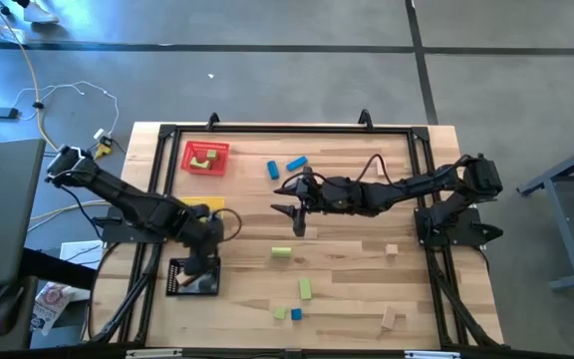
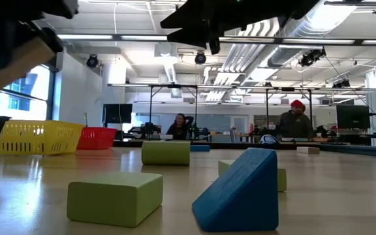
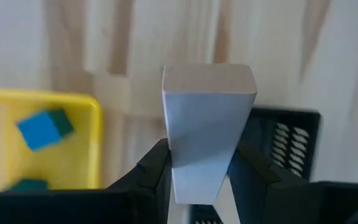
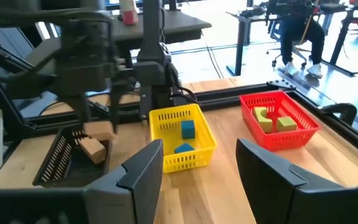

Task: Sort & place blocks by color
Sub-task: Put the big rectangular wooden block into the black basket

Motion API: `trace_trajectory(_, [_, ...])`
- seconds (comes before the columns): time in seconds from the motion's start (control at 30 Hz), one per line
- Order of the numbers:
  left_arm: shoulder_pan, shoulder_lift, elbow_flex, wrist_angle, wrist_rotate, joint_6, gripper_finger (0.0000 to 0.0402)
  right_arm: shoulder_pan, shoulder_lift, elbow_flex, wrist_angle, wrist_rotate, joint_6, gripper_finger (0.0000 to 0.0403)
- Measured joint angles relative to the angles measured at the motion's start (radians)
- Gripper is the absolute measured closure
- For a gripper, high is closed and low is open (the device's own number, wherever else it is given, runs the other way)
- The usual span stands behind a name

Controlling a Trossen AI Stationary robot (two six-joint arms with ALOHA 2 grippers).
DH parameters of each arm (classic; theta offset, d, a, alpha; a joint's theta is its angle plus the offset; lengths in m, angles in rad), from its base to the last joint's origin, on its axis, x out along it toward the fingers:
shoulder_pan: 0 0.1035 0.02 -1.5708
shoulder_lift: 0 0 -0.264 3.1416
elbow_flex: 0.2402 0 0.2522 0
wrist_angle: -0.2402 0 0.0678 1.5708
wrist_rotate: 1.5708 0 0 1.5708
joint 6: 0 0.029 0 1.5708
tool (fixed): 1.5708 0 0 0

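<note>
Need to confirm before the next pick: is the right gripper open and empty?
Open and empty: the right gripper has a clear gap between its fingers, nothing in it.

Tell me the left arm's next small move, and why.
Probably lower a little and release. The left gripper is shut on a tan block right over the black tray, where another tan block already lies, so this one likely belongs there too.

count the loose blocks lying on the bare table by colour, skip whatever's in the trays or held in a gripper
blue blocks: 3
green blocks: 3
tan blocks: 3
total: 9
</note>
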State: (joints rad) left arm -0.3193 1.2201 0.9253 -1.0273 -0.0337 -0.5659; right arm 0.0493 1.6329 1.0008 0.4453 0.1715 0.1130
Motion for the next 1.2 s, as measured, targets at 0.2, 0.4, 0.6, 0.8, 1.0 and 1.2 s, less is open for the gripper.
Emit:
trace_trajectory(0.2, [-0.1,0.0,0.0,-0.016,0.093,-0.117,0.0302,-0.004,0.0,0.0,-0.003,0.0,0.001,0.0215])
trace_trajectory(0.4, [-0.188,0.015,0.0,-0.016,0.113,-0.22,0.0302,-0.004,0.001,0.0,-0.01,-0.001,0.002,0.0215])
trace_trajectory(0.6, [-0.224,0.05,0.0,0.01,0.112,-0.247,0.0302,-0.004,0.001,0.0,-0.011,-0.003,0.002,0.0215])
trace_trajectory(0.8, [-0.224,0.121,0.0,0.008,0.168,-0.241,0.0282,-0.003,0.001,0.0,-0.032,-0.015,0.002,0.0215])
trace_trajectory(1.0, [-0.218,0.171,0.0,0.05,0.232,-0.194,0.0276,-0.003,0.001,0.0,-0.056,-0.016,0.002,0.0215])
trace_trajectory(1.2, [-0.189,0.177,0.0,0.058,0.233,-0.175,0.0249,-0.003,0.001,0.0,-0.066,-0.017,0.002,0.0214])
